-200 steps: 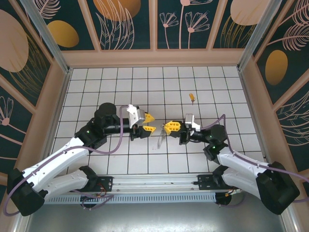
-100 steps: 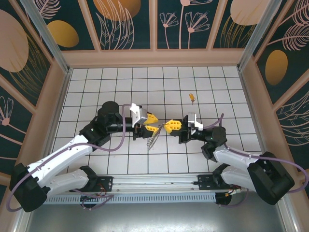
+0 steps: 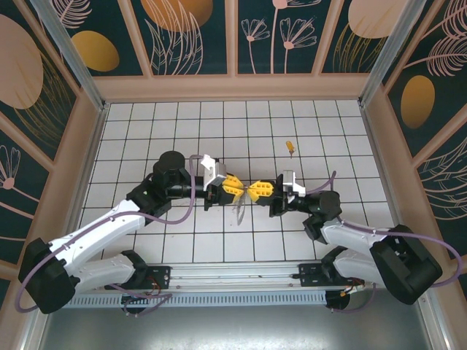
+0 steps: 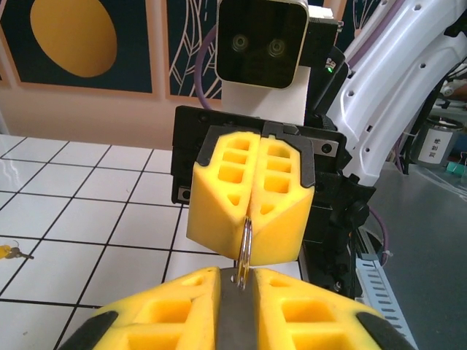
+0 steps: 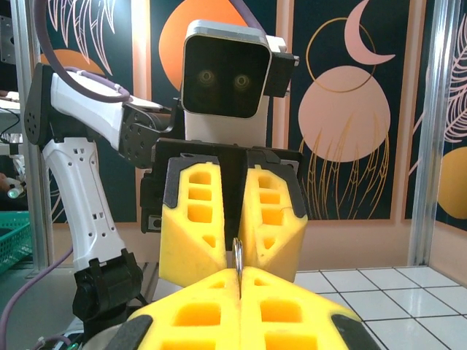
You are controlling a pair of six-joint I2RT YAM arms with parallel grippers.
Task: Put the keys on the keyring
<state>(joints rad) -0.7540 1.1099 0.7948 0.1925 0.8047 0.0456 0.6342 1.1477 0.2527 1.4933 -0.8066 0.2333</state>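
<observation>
Here, mid-floor, the left gripper [image 3: 235, 187] and right gripper [image 3: 254, 191] meet nose to nose, the right clamped and the left closing on the one keyring [image 4: 246, 248], held above the tiled floor [image 3: 146, 131]. One key [image 3: 290, 147] lies alone beyond them toward the back wall [image 3: 233, 86], with open tiles all round it and the side walls well apart.

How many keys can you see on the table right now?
1. A key with an orange-yellow head lies alone on the tiled floor, a little right of centre. More could be hidden at the held keyring.
</observation>
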